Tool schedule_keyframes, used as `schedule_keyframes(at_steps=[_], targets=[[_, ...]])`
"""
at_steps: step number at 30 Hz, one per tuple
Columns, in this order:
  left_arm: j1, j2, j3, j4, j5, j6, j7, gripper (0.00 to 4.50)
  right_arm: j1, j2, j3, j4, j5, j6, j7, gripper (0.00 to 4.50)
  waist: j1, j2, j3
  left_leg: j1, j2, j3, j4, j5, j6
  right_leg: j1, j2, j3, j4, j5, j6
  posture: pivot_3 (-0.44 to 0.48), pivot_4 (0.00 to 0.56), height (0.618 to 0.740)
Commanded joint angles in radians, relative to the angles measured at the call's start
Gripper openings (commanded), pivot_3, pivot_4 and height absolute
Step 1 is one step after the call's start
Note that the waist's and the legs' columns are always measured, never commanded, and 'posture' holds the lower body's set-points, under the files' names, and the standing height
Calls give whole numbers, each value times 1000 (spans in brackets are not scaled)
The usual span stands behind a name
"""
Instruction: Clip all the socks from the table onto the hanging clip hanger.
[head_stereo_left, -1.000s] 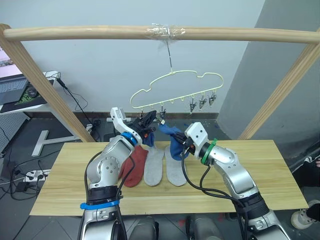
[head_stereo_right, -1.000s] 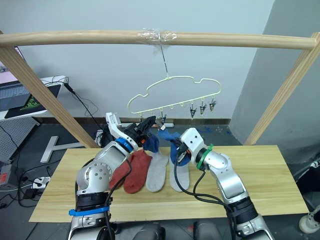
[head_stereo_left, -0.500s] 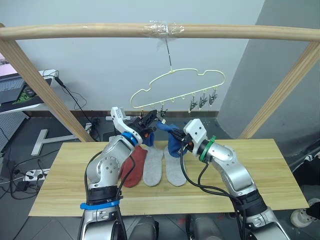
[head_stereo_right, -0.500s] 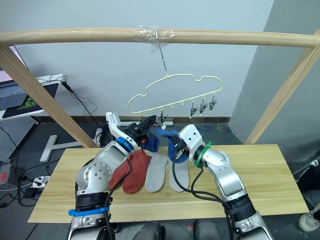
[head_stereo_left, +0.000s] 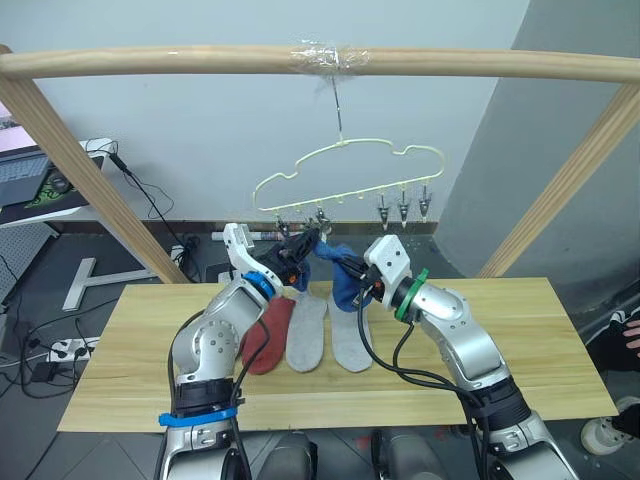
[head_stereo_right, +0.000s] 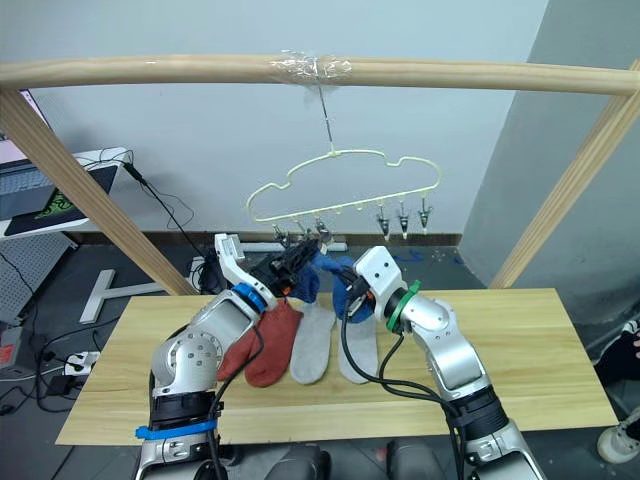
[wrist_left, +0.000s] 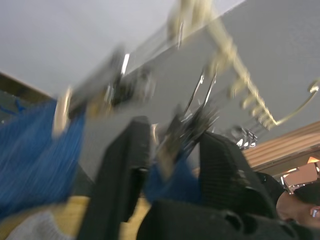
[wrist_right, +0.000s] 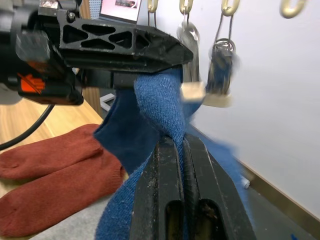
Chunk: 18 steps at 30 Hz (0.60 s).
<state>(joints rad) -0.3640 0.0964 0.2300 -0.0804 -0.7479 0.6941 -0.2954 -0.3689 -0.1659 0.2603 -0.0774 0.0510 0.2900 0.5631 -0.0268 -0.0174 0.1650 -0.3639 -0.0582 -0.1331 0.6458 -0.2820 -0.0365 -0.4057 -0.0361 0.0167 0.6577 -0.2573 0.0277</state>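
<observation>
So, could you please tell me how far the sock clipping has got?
One blue sock looks clipped so far. In hand: the right end effector pinches another blue sock at the clip hanger, where the left end effector is opening around a clip. Red sock and grey socks remain on the table.

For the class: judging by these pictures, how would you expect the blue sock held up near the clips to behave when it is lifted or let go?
The blue sock is probably floppy: it folds and droops around the right gripper, which is pinched shut on it. It looks light, since a small pinch carries it. Its knitted surface suggests it is unlikely to slip; if released, it would likely drop limp toward the table.
</observation>
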Motion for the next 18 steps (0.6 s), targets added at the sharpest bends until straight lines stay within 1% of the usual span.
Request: schedule_keyframes(at_steps=[1,4,5,8,12,15,17,18], targets=[[-3,11,-5,-40,-3,-5,-1,3365,-5,2,5,-20,10,-9,5,0,0,0,0,0,0,0,0,0,0,0,0,0,0,0,0,17,160,740],[14,20,-1,-67,-15,6,-2,4284,-9,7,7,2,12,-12,4,0,0,0,0,0,0,0,0,0,0,0,0,0,0,0,0,17,160,740],[23,26,4,-85,-30,17,-5,4469,-13,9,7,15,11,-14,3,0,0,0,0,0,0,0,0,0,0,0,0,0,0,0,0,17,160,740],[54,54,9,-138,-61,54,-15,4469,-22,24,6,36,23,-3,2,0,0,0,0,0,0,0,0,0,0,0,0,0,0,0,0,22,156,740],[73,77,10,-162,-81,74,-15,4469,-24,40,1,38,41,14,7,0,1,0,0,0,0,0,0,0,0,0,0,0,0,0,0,29,151,740],[100,123,23,-185,-88,90,-27,4500,-18,87,-16,40,121,104,23,695,-1,0,0,0,0,0,0,0,0,0,0,0,0,0,0,29,151,740],[104,138,21,-188,-87,88,-29,4500,-20,101,-22,39,149,134,30,1330,0,0,0,0,0,0,0,0,0,-1,0,0,1,0,0,38,149,740],[105,141,21,-187,-89,86,-29,4500,-22,104,-22,37,158,144,35,1741,2,0,0,0,0,-1,0,0,0,-1,0,0,1,0,0,38,149,740]])
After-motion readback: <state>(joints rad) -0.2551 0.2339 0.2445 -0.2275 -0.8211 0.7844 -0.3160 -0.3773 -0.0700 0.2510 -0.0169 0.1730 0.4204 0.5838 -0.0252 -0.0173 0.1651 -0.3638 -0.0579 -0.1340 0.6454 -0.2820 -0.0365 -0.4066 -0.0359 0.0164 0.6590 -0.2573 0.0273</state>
